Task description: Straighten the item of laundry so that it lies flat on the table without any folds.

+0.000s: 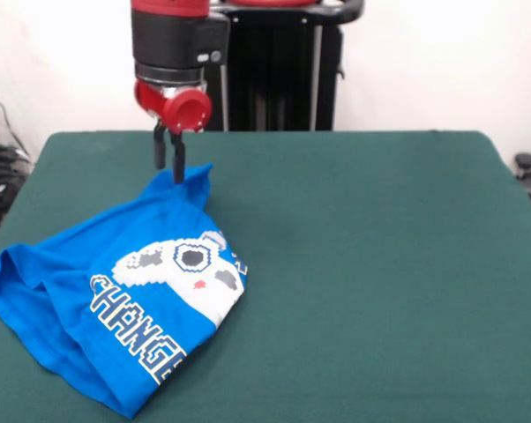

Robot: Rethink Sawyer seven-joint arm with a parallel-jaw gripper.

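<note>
Arm: we see it come down from the top left, a black cylindrical section over a red wrist piece, held roughly upright.
Gripper [169, 163]: it points straight down over the far left part of the table, its two dark fingers [160, 152] hanging side by side below the red wrist.
Jaws: we read them as fully open, with a wide gap between the fingers; we cannot tell whether cloth is pinched between them.
Shirt [115, 300]: bright blue, it lies on the left part of the table, reaching toward the near edge. We see it bunched and folded, not flat.
Shirt corner: one point of the cloth rises toward the fingers at the shirt's far end, and creases run down from it.
Print: a white pixel graphic with grey and red spots faces up near the shirt's right edge; outlined block letters run below it and bend over a fold.
Table [380, 264]: dark green cloth; we see its whole right part bare.
Behind: a black pedestal against a pale wall.
</note>
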